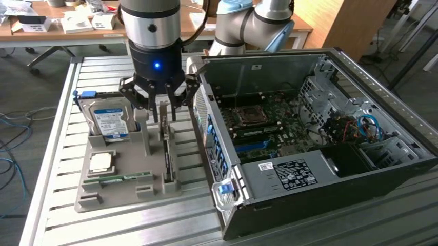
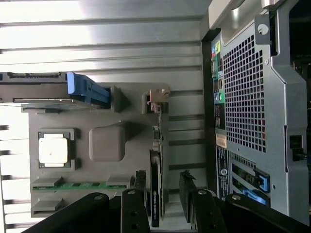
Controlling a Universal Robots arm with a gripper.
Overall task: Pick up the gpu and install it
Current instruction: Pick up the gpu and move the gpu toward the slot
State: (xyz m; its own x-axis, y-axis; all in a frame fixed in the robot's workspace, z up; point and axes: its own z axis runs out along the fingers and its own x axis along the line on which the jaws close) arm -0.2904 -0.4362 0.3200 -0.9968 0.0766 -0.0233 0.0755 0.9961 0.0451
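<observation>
The gpu [image 1: 166, 154] stands edge-on in a slot of the grey holder [image 1: 120, 199], a thin dark card running along the holder's side nearest the computer. My gripper [image 1: 163, 114] hangs just above the card's middle. It is open, with one finger on each side of the card. In the wrist view the gpu [image 2: 155, 187] runs between the two dark fingertips [image 2: 187, 180], with a gap showing on either side. Nothing is held.
The holder also carries a blue-labelled hard drive [image 1: 110, 122], a silver processor [image 1: 101, 162] and a green memory stick [image 1: 124, 178]. The open computer case [image 1: 308, 143] lies on the slatted metal table [image 1: 61, 154], close to the holder at the exterior view's right.
</observation>
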